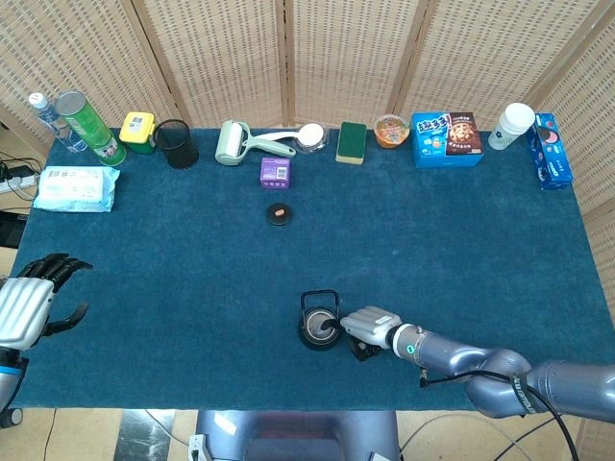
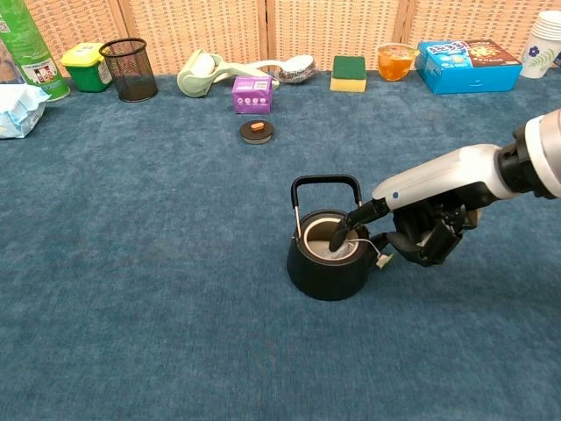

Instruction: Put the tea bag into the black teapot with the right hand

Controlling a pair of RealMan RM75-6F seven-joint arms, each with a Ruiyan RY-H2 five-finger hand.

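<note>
Lid (image 2: 257, 131) and purple box (image 2: 252, 94) behind teapot (image 2: 327, 260).

The right arm reaches in low from the near right, its forearm lying almost level and stretched toward the middle of the scene. The right hand (image 2: 422, 230) has one finger extended leftward and tipped down, while the other fingers (image 2: 429, 250) curl in under the palm. The left hand (image 1: 27, 303) hovers at the near left edge, palm down, its dark fingers spread apart and holding nothing.
</note>
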